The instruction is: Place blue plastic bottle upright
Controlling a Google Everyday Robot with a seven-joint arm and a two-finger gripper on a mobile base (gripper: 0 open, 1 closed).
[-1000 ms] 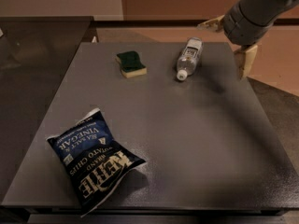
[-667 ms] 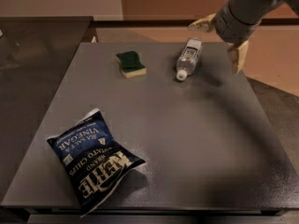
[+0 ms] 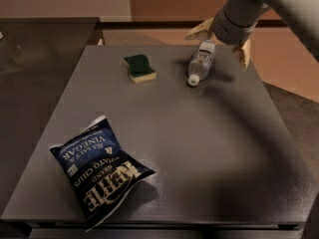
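Camera view: nearest, on the front left part of the dark grey table [image 3: 209, 148], lies a dark blue chip bag [image 3: 97, 171], flat and crumpled, its white lettering upside down from this side. Farther back, left of centre, sits a green-topped yellow sponge [image 3: 138, 67]. To its right, well apart from it, the blue plastic bottle [image 3: 201, 62] lies on its side near the far edge, white cap pointing toward the front left, base toward the back. At that base hangs the gripper [image 3: 217, 51], reaching in from the upper right on a pale grey arm [image 3: 279, 1]; its two tan fingers [image 3: 199, 31] are spread wide, one to each side of the bottle's far end, holding nothing.
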